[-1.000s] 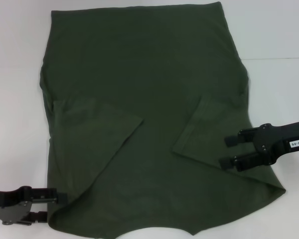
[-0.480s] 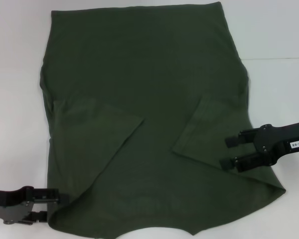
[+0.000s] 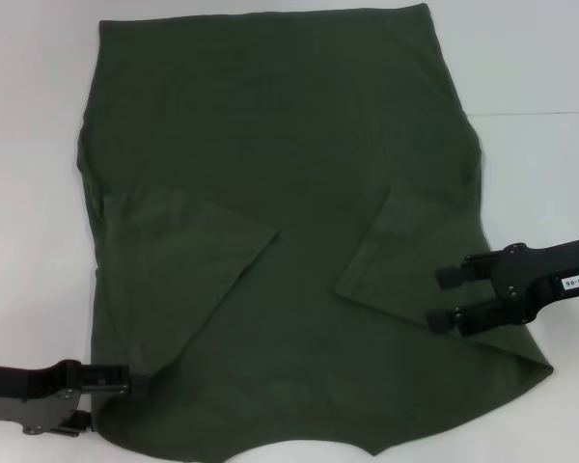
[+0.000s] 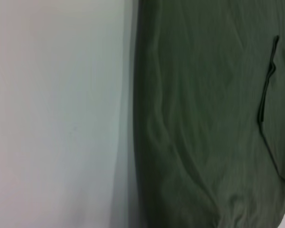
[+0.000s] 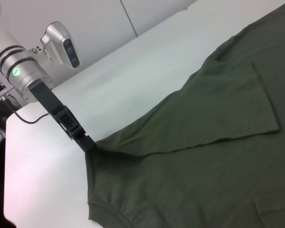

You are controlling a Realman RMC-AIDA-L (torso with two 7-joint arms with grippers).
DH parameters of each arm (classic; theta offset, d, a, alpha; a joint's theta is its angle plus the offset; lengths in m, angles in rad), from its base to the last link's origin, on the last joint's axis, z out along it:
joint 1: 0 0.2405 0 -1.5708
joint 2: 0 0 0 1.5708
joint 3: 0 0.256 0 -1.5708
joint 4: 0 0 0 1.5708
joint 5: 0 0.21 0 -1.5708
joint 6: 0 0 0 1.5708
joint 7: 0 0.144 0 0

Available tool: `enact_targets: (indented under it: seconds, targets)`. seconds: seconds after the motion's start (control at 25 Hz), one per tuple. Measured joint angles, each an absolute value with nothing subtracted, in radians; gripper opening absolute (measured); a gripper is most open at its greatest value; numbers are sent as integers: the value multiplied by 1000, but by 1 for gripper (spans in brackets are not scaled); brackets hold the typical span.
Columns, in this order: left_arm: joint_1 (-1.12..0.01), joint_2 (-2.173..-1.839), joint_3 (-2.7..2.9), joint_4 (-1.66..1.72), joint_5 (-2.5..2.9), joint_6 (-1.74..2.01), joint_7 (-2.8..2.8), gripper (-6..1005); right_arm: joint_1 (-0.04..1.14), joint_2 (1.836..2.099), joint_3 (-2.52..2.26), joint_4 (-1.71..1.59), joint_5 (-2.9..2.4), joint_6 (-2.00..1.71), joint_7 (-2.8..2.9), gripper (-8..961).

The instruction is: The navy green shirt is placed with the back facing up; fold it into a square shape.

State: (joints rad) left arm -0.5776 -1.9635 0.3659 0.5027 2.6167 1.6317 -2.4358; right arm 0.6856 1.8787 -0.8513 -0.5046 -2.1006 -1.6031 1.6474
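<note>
head view showed the navy green shirt (image 3: pixel 280 231) lying flat, long axis running away from the robot, its near corners meeting the left gripper (image 3: pixel 116 395), closing state unclear, and the right gripper (image 3: pixel 444 295), spread open, empty.

Green shirt spread on a white tabletop

The white tabletop (image 3: pixel 531 68) carried the navy green shirt (image 3: pixel 280 145), which lay flat and covered most of its middle. Both short sleeves were folded inward over the body. Bare tabletop showed along both sides of the cloth, and a little past the neckline at the near edge.
</note>
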Motion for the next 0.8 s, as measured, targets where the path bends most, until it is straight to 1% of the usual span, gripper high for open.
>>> enact_targets:
  seconds: [0.68, 0.8]
  targets:
    - [-575, -1961, 360, 503, 2622, 1600, -2444, 901, 686, 1881, -851, -505, -2102, -1603, 1647, 876]
    - [-575, -1962, 359, 504, 2622, 1599, -2444, 792, 686, 1881, -851, -505, -2102, -1603, 1647, 875]
